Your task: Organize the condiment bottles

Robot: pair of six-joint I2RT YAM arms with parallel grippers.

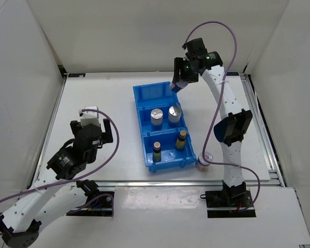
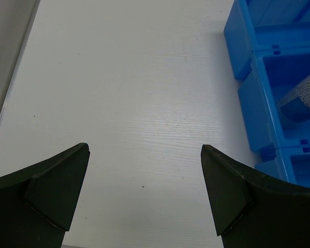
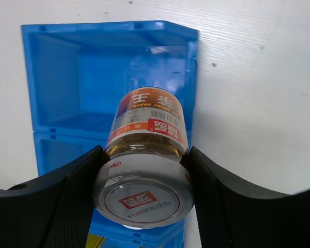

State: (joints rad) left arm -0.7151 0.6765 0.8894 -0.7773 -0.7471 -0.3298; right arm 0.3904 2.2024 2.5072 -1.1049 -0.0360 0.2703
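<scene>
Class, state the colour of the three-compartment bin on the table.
The bin is solid blue; the top external view shows it best.

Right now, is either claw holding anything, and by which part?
Right claw grips a silver-lidded jar at its lid end, one finger on each side. Left claw is open and empty.

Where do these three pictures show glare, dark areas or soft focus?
Right wrist view: a white glare patch on the blue bin, far inner wall, and the jar held in the right claw has a shiny lid. Left wrist view: the open left claw shows fingers almost black. Top view: even light, only faint shadows on the table.
</scene>
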